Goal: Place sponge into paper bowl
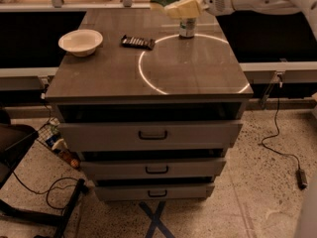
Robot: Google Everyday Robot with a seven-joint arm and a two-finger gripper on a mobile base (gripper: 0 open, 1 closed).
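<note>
- As seen in the camera view, the end effector hangs at the far right of the tabletop, high in the scene and closed on the sponge. Its fingers are mostly hidden by the foam, so I judge their spread only from the sponge's thickness.
- The sponge is in the air and tilted, with the green scouring side up and the yellow foam below. From here it appears right above the silver can.
- By my reading the step in hand is the carry. The grasp and lift look done, and the sponge is not yet over the paper bowl.
- The paper bowl sits upright and empty at the far left of the tabletop, well apart from the sponge.
- The next move calls for a leftward sweep at height, then a descent over the bowl's middle and a release. The bowl looks only slightly wider than the sponge, so centring matters.
- Two things lie along the way: the can beneath the load, and the dark candy bar lying flat between can and bowl. Enough height clears both.
- A white ring marks the tabletop, drawers sit below it, and a cable trails on the floor at right.
</note>
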